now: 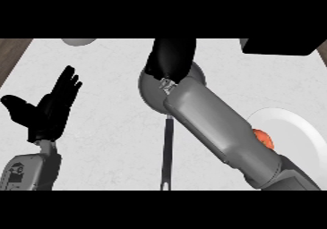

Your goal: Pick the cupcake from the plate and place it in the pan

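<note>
The cupcake point(263, 138) shows as a small rounded orange lump at the left of the smooth white plate point(294, 127), half hidden behind the grey right forearm point(218, 129). That forearm slants up to the round grey pan point(146, 87), whose thin dark handle point(167, 152) runs straight down the pale, faintly veined counter point(106, 147); the black right hand point(171, 56) lies over the pan, open or closed I cannot tell. The left hand point(48, 109) rests at the view's left, flat and spread wide.

White marbled counter point(113, 147); brown wood strips point(3, 56) flanking.
</note>
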`<state>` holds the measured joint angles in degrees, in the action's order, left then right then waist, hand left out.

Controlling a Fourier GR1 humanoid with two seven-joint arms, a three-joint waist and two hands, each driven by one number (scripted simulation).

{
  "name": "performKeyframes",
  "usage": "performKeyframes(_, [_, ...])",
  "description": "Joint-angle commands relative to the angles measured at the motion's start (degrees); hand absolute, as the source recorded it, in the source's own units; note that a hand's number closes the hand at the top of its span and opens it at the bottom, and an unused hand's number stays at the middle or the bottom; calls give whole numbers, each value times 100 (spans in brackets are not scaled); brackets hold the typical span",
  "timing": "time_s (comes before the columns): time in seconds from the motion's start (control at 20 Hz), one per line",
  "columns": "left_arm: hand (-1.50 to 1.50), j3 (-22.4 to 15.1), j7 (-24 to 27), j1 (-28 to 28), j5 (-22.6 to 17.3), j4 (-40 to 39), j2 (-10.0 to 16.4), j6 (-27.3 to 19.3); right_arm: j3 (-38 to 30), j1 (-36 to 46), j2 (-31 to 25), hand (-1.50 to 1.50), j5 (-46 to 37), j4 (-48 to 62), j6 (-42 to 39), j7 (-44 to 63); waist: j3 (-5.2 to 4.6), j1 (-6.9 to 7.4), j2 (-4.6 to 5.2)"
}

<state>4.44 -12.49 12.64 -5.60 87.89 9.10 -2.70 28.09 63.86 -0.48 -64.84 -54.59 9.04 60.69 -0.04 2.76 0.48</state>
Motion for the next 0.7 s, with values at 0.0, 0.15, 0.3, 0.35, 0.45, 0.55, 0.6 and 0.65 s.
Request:
performKeyframes(0.0, [0,131,-163,-27,-128,179,128,75,-199,-82,46,150,149,727,1205,-23,3,-15,12])
performKeyframes(0.15, [0,26,136,-393,-113,224,-76,88,-535,-426,-14,150,264,1081,1651,-1031,4,-112,2])
performKeyframes(0.3, [0,-227,-186,-71,185,401,-248,-260,-137,-403,47,150,703,1675,2215,-1168,6,3,20])
performKeyframes(0.35, [0,-87,30,33,139,-34,-140,-119,-150,-498,47,150,706,1962,2407,-1335,4,-22,38])
performKeyframes(0.45, [0,-123,-176,-130,89,329,-185,-167,-301,-471,47,150,917,2362,2538,-1669,6,-1,28])
performKeyframes(0.55, [0,18,-358,-91,-89,473,58,56,-369,-168,48,150,1009,2845,2462,-1622,6,58,34])
performKeyframes(0.6, [0,-103,83,-89,46,239,-84,47,-425,-109,48,150,1035,3119,2417,-1510,3,142,84])
performKeyframes(0.65, [0,-137,-47,-117,64,258,-168,-53,-598,-296,48,150,1359,2979,2597,-1647,7,93,66])
